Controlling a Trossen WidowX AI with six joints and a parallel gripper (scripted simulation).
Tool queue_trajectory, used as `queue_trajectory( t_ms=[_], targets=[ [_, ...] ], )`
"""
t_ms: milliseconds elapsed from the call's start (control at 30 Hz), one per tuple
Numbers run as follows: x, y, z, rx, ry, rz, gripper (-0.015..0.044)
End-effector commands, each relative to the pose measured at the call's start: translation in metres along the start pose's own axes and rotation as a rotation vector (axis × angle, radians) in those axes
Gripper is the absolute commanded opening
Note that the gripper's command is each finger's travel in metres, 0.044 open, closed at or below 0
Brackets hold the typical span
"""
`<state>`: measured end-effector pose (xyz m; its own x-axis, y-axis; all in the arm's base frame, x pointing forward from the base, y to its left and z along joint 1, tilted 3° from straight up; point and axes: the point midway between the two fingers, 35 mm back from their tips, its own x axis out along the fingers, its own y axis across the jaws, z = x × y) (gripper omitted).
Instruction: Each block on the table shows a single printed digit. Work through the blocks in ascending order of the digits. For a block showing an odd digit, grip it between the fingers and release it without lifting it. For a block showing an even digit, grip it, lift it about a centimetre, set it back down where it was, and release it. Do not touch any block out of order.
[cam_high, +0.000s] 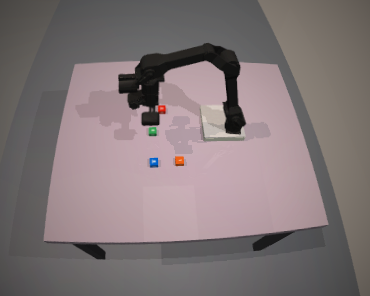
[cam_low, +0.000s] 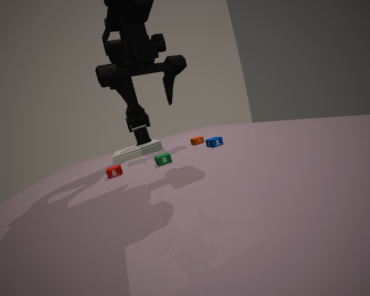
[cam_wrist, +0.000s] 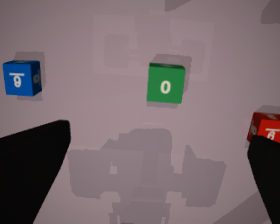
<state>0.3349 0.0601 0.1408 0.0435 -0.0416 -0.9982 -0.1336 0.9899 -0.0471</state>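
My gripper (cam_low: 151, 103) (cam_wrist: 161, 138) is open and empty, high above the table. A green block (cam_high: 152, 131) (cam_low: 163, 159) (cam_wrist: 166, 84) shows a 0; in the wrist view it lies beyond the fingertips, between their lines. A blue block (cam_high: 154, 162) (cam_low: 214, 142) (cam_wrist: 22, 78) shows a digit with a bar above it, which looks like an upside-down underlined 6. A red block (cam_high: 162, 109) (cam_low: 114, 171) (cam_wrist: 265, 126), partly behind the right finger in the wrist view, seems to show an upside-down underlined 9. An orange block (cam_high: 179, 161) (cam_low: 197, 140) has a digit too small to read.
The arm's base stands on a pale slab (cam_high: 212, 135) (cam_low: 150, 148) to the right of the blocks in the top view. The blocks stand apart on the pink table (cam_high: 100, 200). The arm's shadow falls across the table.
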Motion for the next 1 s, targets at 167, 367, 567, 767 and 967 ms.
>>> queue_trajectory(
  t_ms=[167, 367, 567, 767, 967],
  targets=[
    [0.001, -0.002, -0.001, -0.002, 0.001, 0.001, 0.0400],
    [0.009, -0.002, 0.000, -0.002, 0.001, 0.001, 0.0400],
    [0.080, -0.002, -0.001, -0.002, 0.001, 0.001, 0.0400],
    [0.082, -0.002, -0.001, -0.002, 0.001, 0.001, 0.0400],
    [0.090, -0.002, -0.001, -0.002, 0.001, 0.001, 0.0400]
  ],
)
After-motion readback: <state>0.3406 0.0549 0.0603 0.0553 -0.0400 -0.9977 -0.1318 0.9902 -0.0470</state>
